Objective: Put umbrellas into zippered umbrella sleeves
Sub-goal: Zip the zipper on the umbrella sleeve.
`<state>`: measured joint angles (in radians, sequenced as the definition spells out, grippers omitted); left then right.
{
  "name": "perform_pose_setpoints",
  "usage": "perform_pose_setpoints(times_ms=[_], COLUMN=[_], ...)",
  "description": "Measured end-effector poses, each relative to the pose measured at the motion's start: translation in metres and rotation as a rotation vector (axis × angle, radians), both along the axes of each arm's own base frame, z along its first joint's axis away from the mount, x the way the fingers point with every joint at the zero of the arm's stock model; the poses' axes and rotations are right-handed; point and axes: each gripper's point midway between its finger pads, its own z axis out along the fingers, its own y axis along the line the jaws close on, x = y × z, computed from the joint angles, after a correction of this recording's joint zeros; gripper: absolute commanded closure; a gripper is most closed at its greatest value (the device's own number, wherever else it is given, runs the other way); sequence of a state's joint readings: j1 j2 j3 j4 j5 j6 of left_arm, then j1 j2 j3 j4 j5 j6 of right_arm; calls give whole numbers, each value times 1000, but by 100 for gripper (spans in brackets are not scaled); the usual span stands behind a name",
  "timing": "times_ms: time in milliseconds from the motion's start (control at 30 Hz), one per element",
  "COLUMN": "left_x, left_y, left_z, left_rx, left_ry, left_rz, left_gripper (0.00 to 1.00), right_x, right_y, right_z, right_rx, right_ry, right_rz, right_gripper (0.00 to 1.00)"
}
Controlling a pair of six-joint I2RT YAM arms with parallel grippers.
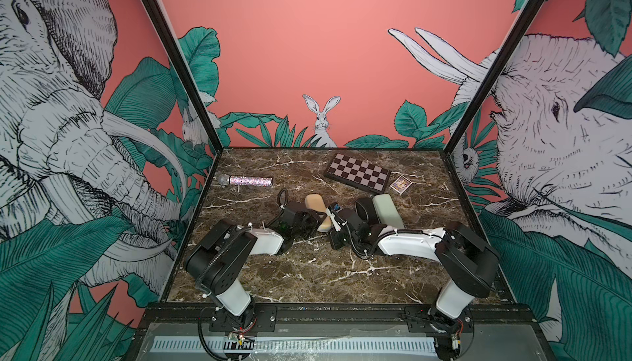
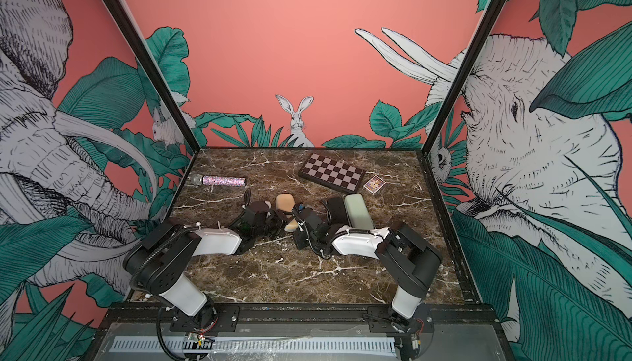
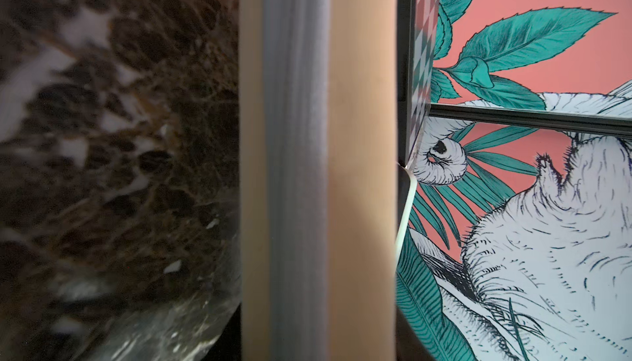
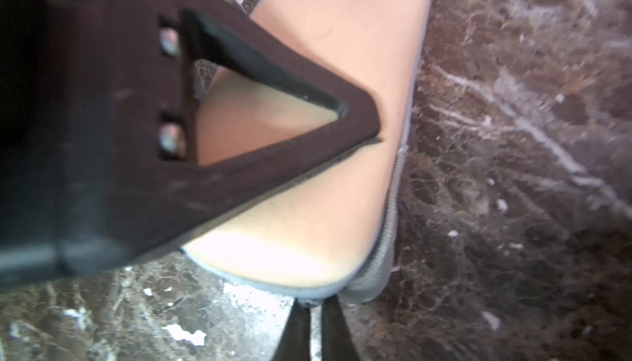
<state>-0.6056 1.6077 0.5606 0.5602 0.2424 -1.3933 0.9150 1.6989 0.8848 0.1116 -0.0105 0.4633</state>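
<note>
Now, your left fingers [image 4: 273, 171] clamp the beige sleeve [image 1: 316, 209] near the chessboard [image 1: 357, 172], and your right fingers [image 4: 297, 332], pinched shut at its end farthest from that board, may slip off the zip [image 4: 388, 236] if you tug.

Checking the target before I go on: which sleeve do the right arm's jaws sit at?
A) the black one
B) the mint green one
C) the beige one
C: the right wrist view shows the right gripper, jaws shut, at the zipped end of the beige sleeve. In a top view the black sleeve and the mint green sleeve lie side by side, away from it.
</note>
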Motion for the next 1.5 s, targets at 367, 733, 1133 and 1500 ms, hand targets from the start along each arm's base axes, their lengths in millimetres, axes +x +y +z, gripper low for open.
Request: perform_pose_setpoints(times_ms=[367,733,1133,1500], left_x=[-12,-16,14,9], left_y=[-5,-1,-9,-10], left_z=[21,23,141,117], left_rx=[-13,30,186,269], left_ry=[3,-6,-395,-329], left_rz=[-43,-78,-162,-201], left_gripper=[100,100,100,100], right_x=[26,-7,-11,-25], right_y=[-26,-42,-26,7], right_z=[-4,10,76,74], right_rx=[-42,60,251,298], right_ry=[-47,-56,-171,-246], right_rz=[-43,52,27,57], right_gripper=[100,72,54,53])
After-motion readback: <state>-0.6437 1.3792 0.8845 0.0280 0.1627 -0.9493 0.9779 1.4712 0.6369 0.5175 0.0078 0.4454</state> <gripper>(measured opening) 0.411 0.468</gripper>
